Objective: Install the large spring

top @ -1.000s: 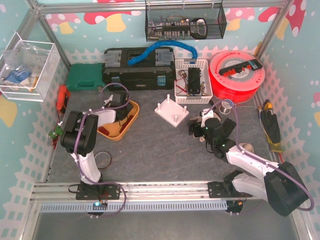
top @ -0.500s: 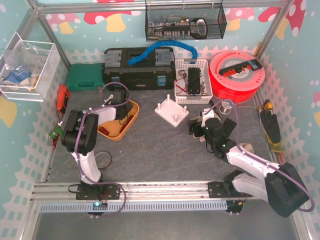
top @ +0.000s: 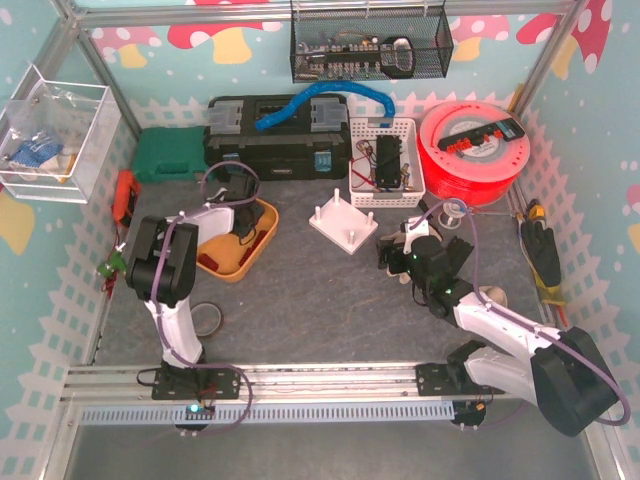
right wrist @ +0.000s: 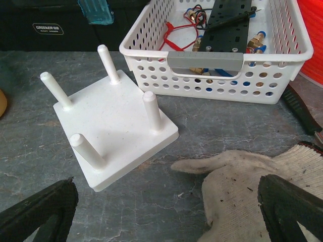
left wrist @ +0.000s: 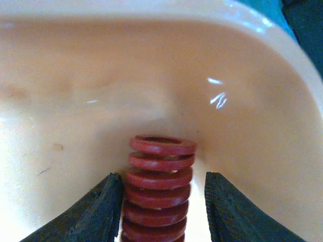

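Straddling the dark red coiled metal spring inside the glossy cream plastic tray, left gripper jaws near both sides, contact unclear, with right gripper spread wide, white four-peg plastic base at ten o'clock.

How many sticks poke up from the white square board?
4, one at each corner of the white board: back left, back right, front left, front right. None look hidden.

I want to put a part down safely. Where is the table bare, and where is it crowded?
Bare: the grey mat between the orange tray, the white peg base and the front rail. Crowded: the back row, with the toolbox, white basket and red spool.
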Robot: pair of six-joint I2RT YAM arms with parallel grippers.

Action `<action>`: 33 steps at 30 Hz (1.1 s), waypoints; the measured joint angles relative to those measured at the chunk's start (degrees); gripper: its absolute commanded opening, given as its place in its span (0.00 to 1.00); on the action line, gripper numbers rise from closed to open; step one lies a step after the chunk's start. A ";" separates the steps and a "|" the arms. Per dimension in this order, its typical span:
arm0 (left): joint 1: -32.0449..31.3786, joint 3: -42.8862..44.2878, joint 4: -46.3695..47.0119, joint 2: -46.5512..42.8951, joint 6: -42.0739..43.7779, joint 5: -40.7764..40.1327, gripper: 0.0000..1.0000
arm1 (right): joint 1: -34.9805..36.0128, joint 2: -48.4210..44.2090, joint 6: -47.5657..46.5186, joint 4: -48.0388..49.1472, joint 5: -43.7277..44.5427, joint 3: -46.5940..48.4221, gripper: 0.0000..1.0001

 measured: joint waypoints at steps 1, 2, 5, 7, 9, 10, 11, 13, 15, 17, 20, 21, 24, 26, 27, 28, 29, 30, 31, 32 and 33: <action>-0.02 0.33 -0.02 0.28 0.00 -0.09 0.48 | 0.00 0.00 0.00 0.00 0.02 0.00 0.97; 0.00 0.70 -0.02 0.61 0.02 -0.13 0.47 | 0.00 0.00 0.00 0.00 0.11 0.00 0.97; 0.00 1.40 0.07 1.25 0.04 -0.44 0.42 | 0.00 0.00 0.00 -0.02 0.24 0.00 0.97; 0.00 1.42 0.07 1.33 0.11 -0.63 0.39 | 0.00 0.02 0.00 0.00 0.24 0.00 0.97; 0.00 1.42 0.02 1.33 0.24 -0.74 0.35 | 0.00 0.02 0.00 0.00 0.24 0.00 0.97; 0.00 1.42 -0.04 1.33 0.26 -0.81 0.33 | 0.00 0.02 0.00 0.00 0.24 0.00 0.97; 0.00 1.40 -0.02 1.33 0.28 -0.83 0.31 | 0.00 0.02 0.00 0.00 0.24 0.00 0.97; 0.00 1.38 0.00 1.20 0.39 -0.94 0.27 | 0.00 0.02 0.00 -0.02 0.24 0.00 0.97; 0.00 1.01 -0.22 0.72 0.68 -1.05 0.25 | 0.00 -0.04 0.00 -0.02 0.26 0.00 0.97; 0.00 0.22 -0.87 -0.20 0.74 -1.25 0.24 | 0.00 -0.26 0.00 -0.04 0.35 0.00 0.97; 0.00 -0.92 -2.62 -1.95 1.66 -1.55 0.22 | 0.00 -0.76 0.00 -0.04 0.39 0.00 0.97; 0.00 -1.25 -3.06 -2.58 2.12 -1.60 0.22 | 0.00 -0.92 0.00 -0.07 0.39 0.00 0.97; -0.02 -2.84 -3.21 -6.03 4.00 -1.97 0.20 | 0.00 -1.36 -0.02 -0.09 0.42 0.00 0.97; -0.11 -4.63 -2.25 -9.60 5.29 -2.45 0.18 | 0.00 -1.66 -0.02 -0.17 0.48 0.00 0.97; -0.11 -5.64 -1.53 -11.65 6.01 -2.62 0.18 | 0.00 -1.86 -0.02 -0.22 0.57 0.00 0.97; -0.13 -6.60 -0.59 -13.57 6.69 -2.78 0.17 | 0.00 -2.03 -0.02 -0.28 0.66 0.00 0.97; -0.24 -7.67 0.59 -15.67 7.61 -2.86 0.17 | 0.00 -2.21 -0.02 -0.33 0.76 0.00 0.97; -0.35 -8.74 1.92 -17.66 8.76 -2.91 0.17 | 0.00 -2.34 -0.02 -0.39 0.83 0.00 0.97; -0.50 -9.97 3.52 -19.76 10.21 -3.02 0.16 | 0.00 -2.43 -0.04 -0.46 0.85 0.00 0.97; -0.79 -11.13 5.11 -21.64 11.74 -3.04 0.16 | 0.00 -2.43 -0.04 -0.48 0.85 0.00 0.97; -1.16 -12.66 7.52 -23.69 13.64 -3.04 0.16 | 0.00 -2.43 -0.07 -0.57 0.83 0.00 0.97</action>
